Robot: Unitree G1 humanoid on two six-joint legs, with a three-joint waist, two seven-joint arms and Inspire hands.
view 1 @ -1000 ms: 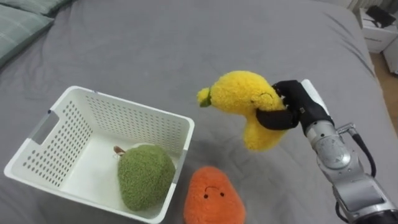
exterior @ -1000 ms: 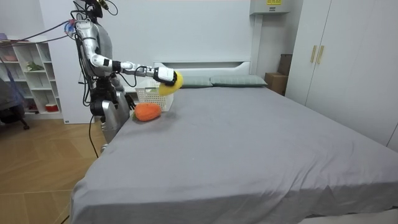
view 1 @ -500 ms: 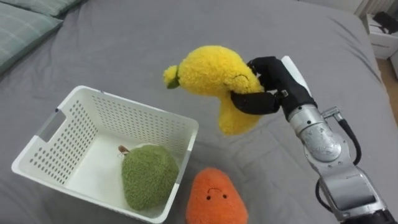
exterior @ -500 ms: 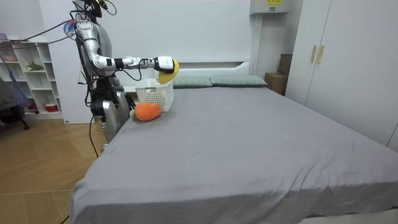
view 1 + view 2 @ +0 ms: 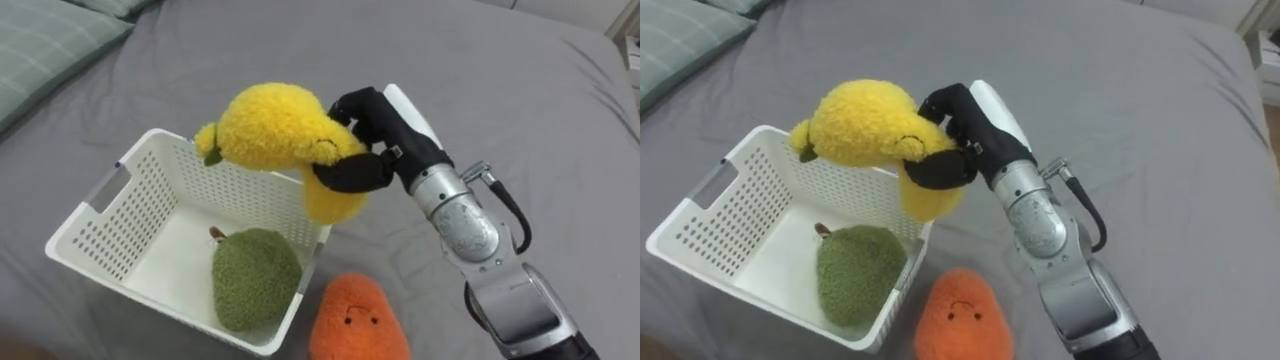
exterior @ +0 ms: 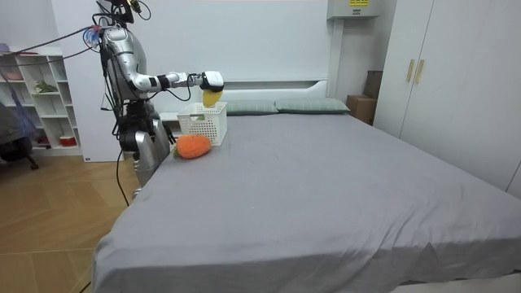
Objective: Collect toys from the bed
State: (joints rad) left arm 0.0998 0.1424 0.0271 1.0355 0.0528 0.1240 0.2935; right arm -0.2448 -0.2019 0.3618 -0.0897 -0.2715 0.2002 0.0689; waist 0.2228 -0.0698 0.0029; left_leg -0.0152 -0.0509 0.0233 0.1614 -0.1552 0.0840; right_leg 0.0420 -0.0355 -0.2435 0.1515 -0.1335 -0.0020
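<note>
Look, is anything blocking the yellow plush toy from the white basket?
Nothing visible. The right hand holds the yellow plush toy over the far rim of the white basket; the green plush toy inside leaves room beside it.

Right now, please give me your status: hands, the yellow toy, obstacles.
Right hand shut on yellow plush toy, held over rim of white basket. Green plush already inside basket; orange plush on bed beside it. Drop path looks clear.

Yellow plush toy [image 5: 270, 128]: bright yellow, small green leaf.
Green plush toy [image 5: 255, 290]: olive.
Orange plush toy [image 5: 356, 322], near: orange, dark face.
Basket [image 5: 128, 212]: white, perforated.
Bed [image 5: 520, 90]: plain grey.
Pillow [image 5: 45, 45], far left: pale green check.
Right hand [image 5: 378, 128]: black fingers [image 5: 352, 176], white back.
</note>
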